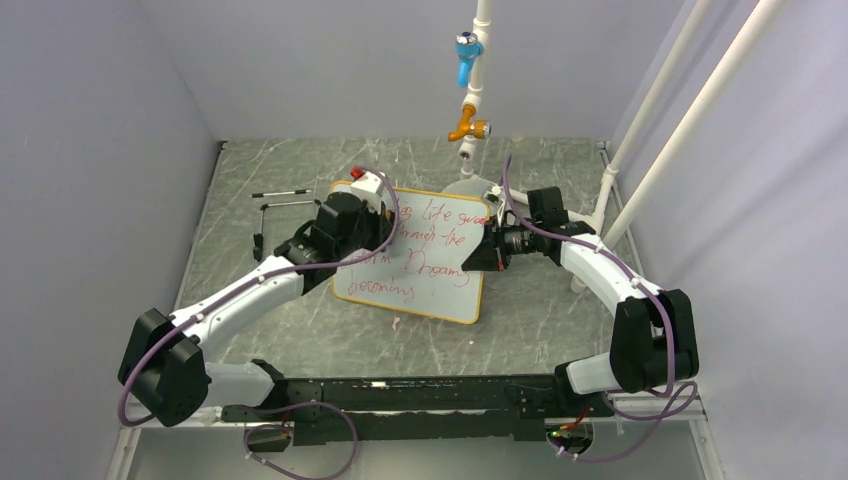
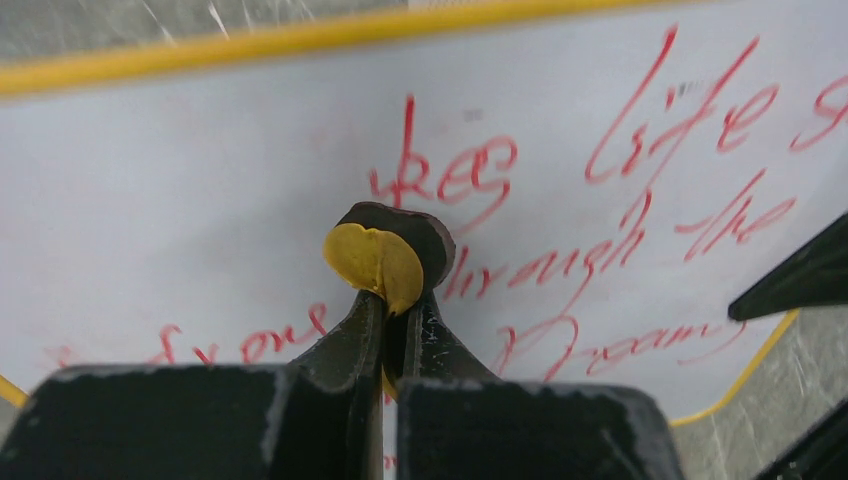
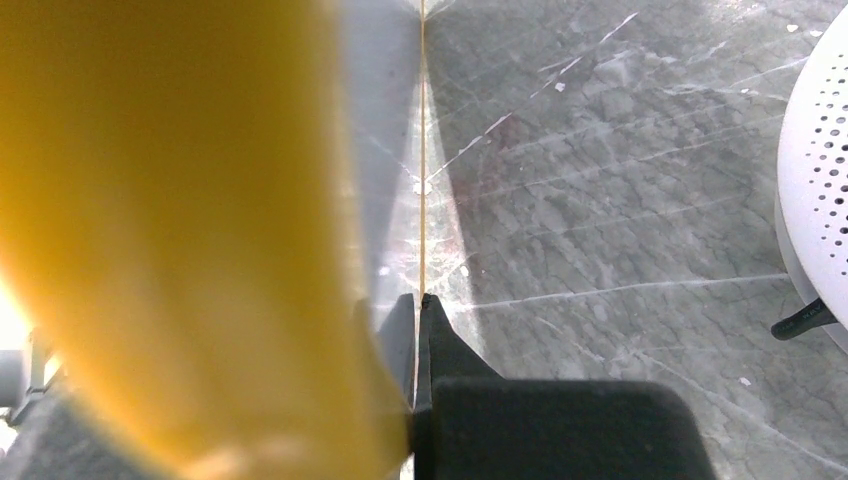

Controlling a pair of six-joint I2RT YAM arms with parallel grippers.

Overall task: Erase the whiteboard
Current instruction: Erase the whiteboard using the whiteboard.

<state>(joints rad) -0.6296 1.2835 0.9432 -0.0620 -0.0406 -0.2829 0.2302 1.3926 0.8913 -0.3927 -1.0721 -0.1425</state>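
Observation:
The whiteboard (image 1: 440,285) lies slightly askew mid-table, yellow-framed and covered in red handwriting. My left gripper (image 1: 383,225) hovers over its upper left part. In the left wrist view, the left gripper (image 2: 396,300) is shut on a small round eraser (image 2: 385,255) with a yellow face and a dark pad, which rests against the whiteboard (image 2: 200,180) beside the red words. My right gripper (image 1: 490,250) is at the board's right edge. In the right wrist view, the right gripper (image 3: 419,300) is shut on the thin edge of the whiteboard (image 3: 385,120), whose frame blurs yellow at the left.
A white pipe with blue and orange valves (image 1: 468,90) hangs over the far side. A round perforated grey disc (image 3: 815,160) sits just beyond the board's far right corner. A black wire stand (image 1: 275,205) lies left of the board. White poles (image 1: 660,130) rise at the right.

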